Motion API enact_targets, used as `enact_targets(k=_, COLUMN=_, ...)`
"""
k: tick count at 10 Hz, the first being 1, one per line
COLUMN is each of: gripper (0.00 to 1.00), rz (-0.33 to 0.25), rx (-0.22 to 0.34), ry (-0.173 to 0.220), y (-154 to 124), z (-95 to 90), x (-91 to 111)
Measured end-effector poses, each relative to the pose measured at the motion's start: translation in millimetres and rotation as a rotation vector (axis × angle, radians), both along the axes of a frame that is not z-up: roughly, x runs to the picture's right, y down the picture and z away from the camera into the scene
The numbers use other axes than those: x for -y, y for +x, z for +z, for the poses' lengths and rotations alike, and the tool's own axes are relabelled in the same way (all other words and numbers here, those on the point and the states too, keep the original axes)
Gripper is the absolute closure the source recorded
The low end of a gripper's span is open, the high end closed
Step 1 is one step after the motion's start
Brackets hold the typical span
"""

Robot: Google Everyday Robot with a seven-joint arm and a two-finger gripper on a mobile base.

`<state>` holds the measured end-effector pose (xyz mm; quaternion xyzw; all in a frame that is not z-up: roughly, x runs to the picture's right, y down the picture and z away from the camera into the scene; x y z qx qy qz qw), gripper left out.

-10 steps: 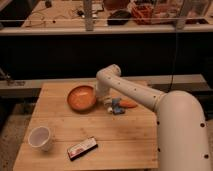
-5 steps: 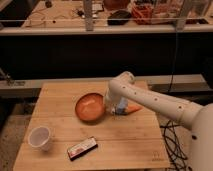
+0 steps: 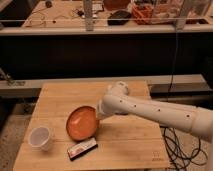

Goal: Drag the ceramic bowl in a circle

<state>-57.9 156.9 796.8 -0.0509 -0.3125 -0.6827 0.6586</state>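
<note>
Five things are on or just over the wooden bench (image 3: 127, 145): the ceramic bowl (image 3: 81, 124), a white cup (image 3: 40, 137), a flat dark packet (image 3: 82, 148) with a pale label and, mostly hidden behind the arm, an orange thing and a small blue-and-white one. The bowl, orange-brown with a darker rim, is held tilted near the middle of the bench, a little toward the front and left of centre. The packet lies just in front of the bowl, and the cup stands well to the bowl's left, near the front left corner.

The robot's white arm (image 3: 160, 112) reaches in from the right edge and bends down toward the bowl. Its hand (image 3: 98, 117) sits at the bowl's right rim, mostly hidden behind the wrist, and it is pressed together, pinching the rim. A black cable (image 3: 172, 145) lies coiled on the floor to the right of the bench.
</note>
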Motion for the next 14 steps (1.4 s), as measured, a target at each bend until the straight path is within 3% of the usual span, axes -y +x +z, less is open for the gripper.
enact_targets(k=2, gripper=0.98, rz=-0.031, rx=0.067, ry=-0.003, y=-57.1, z=18.8, x=11.8)
enact_targets(k=5, gripper=0.98, rz=-0.022, rx=0.098, ry=-0.033, y=-94.9, z=72.3, x=45.8)
enact_targets(k=7, gripper=0.98, rz=0.010, rx=0.074, ry=-0.049, y=-101.9, z=100.0, x=69.8)
enact_targets(k=10, gripper=0.98, rz=0.105, rx=-0.024, ry=-0.081, y=-71.0, z=135.6, x=101.0)
enact_targets(k=14, gripper=0.98, rz=0.228, rx=-0.153, ry=-0.112, y=30.7, z=153.7, x=107.4)
